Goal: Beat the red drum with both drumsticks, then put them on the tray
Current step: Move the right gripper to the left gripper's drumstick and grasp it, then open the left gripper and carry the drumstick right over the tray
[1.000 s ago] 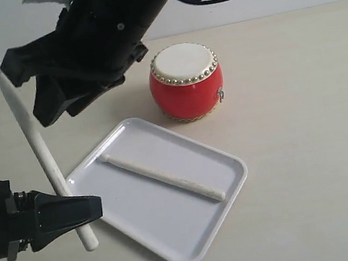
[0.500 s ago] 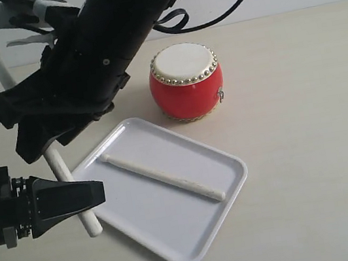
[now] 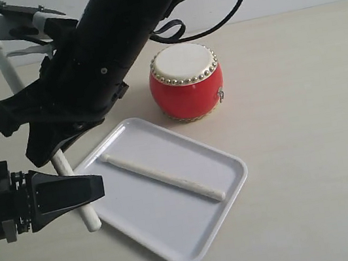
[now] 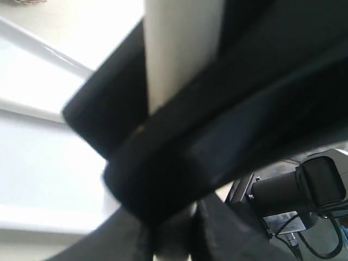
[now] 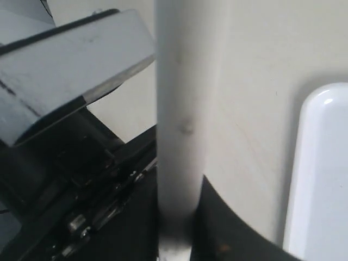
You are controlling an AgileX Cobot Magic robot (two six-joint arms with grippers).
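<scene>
Two drumsticks (image 3: 161, 176) (image 3: 91, 220) — one drum (image 3: 188, 92), one tray (image 3: 176, 229)

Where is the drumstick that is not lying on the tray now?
In the exterior view the drumstick stands tilted at the left, held by the left claw, its lower end just beside the left corner of the tray.

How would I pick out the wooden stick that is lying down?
Find the flat, glossy white rectangular tray next to the squat red drum. The slim pale wooden stick lies diagonally across it, alone. Its twin stick stands steeply beside the tray, held by black fingers.
</scene>
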